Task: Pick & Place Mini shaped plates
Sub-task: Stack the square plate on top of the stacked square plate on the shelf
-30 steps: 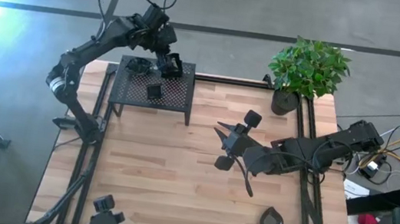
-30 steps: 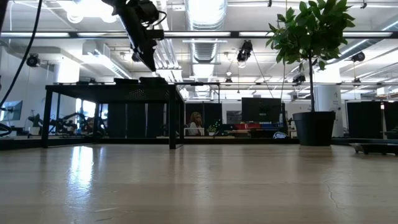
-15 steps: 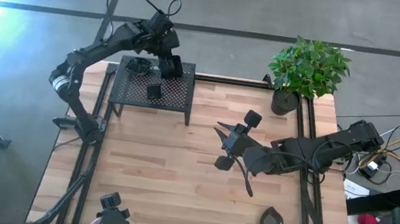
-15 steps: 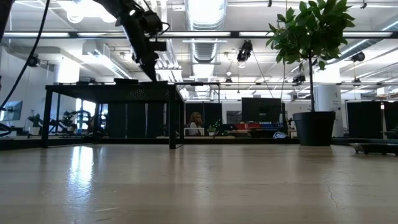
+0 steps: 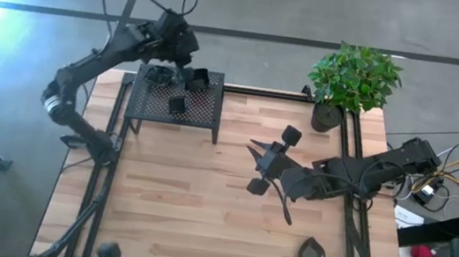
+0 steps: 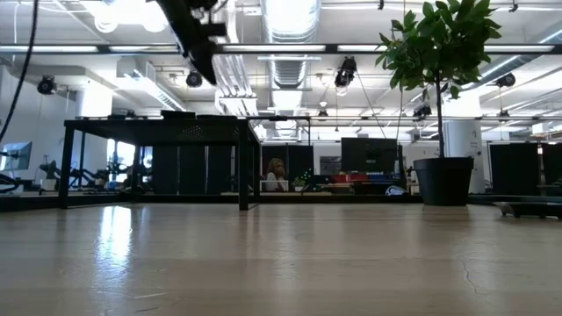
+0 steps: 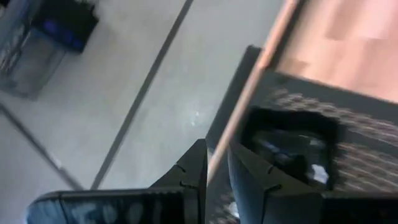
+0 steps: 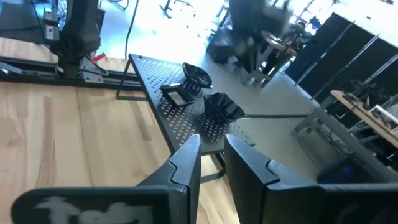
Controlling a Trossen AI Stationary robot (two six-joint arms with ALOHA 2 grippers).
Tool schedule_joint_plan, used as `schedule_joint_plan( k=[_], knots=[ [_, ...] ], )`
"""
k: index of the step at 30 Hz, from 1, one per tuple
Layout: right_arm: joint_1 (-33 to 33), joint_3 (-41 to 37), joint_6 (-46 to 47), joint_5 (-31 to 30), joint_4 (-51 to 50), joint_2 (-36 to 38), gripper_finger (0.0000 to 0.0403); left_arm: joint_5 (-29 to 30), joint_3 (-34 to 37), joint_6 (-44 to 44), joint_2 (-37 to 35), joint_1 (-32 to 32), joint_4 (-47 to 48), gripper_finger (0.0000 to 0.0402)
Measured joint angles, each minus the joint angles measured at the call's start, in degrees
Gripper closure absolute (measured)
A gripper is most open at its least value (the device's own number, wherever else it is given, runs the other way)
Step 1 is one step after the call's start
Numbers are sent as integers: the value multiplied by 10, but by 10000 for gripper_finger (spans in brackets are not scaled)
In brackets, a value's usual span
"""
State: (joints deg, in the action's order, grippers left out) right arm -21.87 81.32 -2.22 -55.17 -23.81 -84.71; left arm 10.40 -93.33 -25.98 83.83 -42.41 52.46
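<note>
Three mini shaped plates sit on the black perforated stand (image 5: 148,109): a rounded one (image 5: 161,73) at its back left, a squarish one (image 5: 200,77) at its back right corner, and a small square one (image 5: 177,104) near its middle; one more dish (image 5: 257,187) lies on the wooden table (image 5: 165,209) well to the right of the stand.

The left gripper (image 5: 182,67) hangs above the stand's back edge, between the two rear plates; its fingers are drawn nearly together with only a slit between them, and nothing is in the slit. The right gripper (image 5: 257,157) hangs well above the table right of the stand, pointing toward it; its fingers are equally close and hold nothing.

By my reading the left arm is between carries; it grips no plate and touches none. The next move is to draw the left arm back from the stand, leaving the plates there; these dishes are shallow and glossy, so a skewed pinch could flick one away.

The middle plate lies flat, hollow upward, its edges turned slightly off the stand's edges; being square it has no real long axis. Whether the table dish is elongated I cannot tell.
</note>
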Motion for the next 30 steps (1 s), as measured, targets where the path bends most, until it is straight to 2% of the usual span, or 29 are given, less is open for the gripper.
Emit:
schedule_joint_plan(
  k=[5, 11, 17, 24, 27, 30],
  knots=[
    [0, 0, 60, -1, -72, 17, 335, -2, 29, 10, -74, 90, 10, 342],
    [0, 0, 221, -2, -219, 33, 343, 6, 107, 55, -163, 242, 16, 342],
    [-2, -1, 352, 41, -316, 34, 352, 123, 203, 151, -228, 404, -9, 342],
    [-4, -12, 385, 91, -324, 32, 355, 229, 310, 257, -255, 581, -87, 342],
    [-4, -19, 397, 105, -331, 32, 355, 276, 353, 298, -254, 639, -131, 342],
    [-4, -25, 415, 110, -331, 32, 355, 295, 391, 350, -251, 687, -152, 342]
  ],
)
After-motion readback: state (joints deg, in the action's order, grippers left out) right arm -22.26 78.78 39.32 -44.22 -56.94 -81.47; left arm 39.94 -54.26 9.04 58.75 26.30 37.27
